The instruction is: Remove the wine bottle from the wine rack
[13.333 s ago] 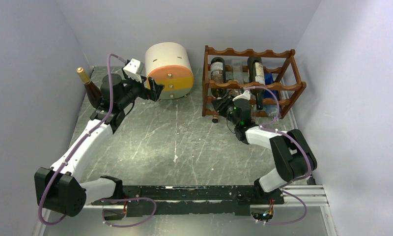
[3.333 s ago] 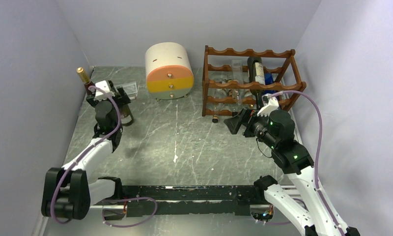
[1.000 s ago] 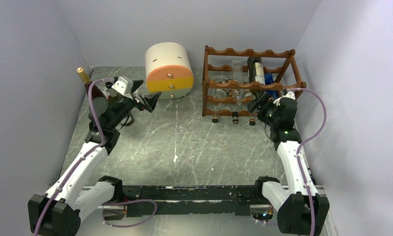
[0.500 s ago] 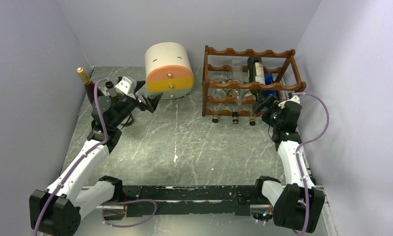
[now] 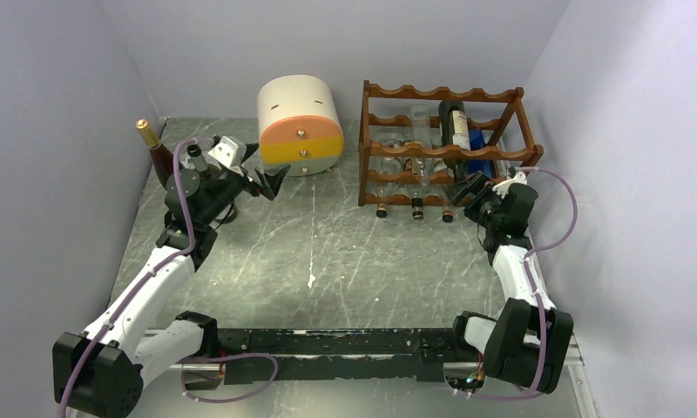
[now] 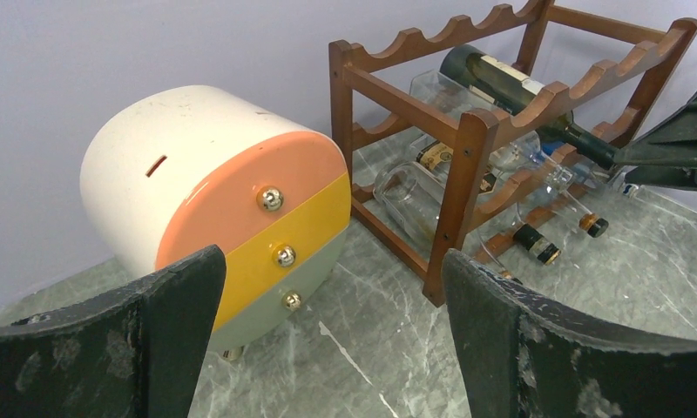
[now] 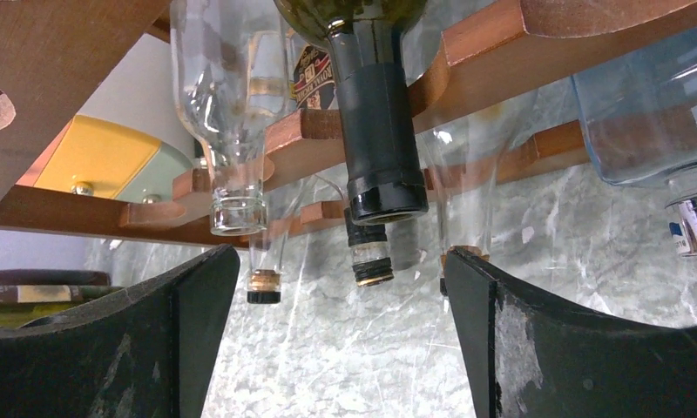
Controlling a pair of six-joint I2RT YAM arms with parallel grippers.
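– Two grippers are seen with jaws spread wide and nothing held. Which is better placed for the wine bottle (image 5: pixel 454 124)?
– The right gripper (image 5: pixel 465 186) is judged far nearer. It is held at the front right corner of the wine rack (image 5: pixel 441 92). The left gripper (image 5: pixel 271 181) is kept well apart, across the table near the drawer unit (image 5: pixel 300 117).
– How is the bottle laid?
– It is laid on its side in the rack's right half, above the bottom row. Its long axis is run from back to front, with the dark-capped neck (image 7: pixel 382 131) pushed out past the front rail and tipped slightly downward.
– And as seen from the right wrist?
– The neck is found above and ahead of the open fingers (image 7: pixel 188 340), close to the middle of the gap. Clear glass bottles (image 7: pixel 227 113) are racked just beside it.
– What is called for, then?
– A rise and a forward reach are probably needed so that the neck is bracketed. The pull would best be made along the bottle's axis, toward the front, so that the rails are not knocked.
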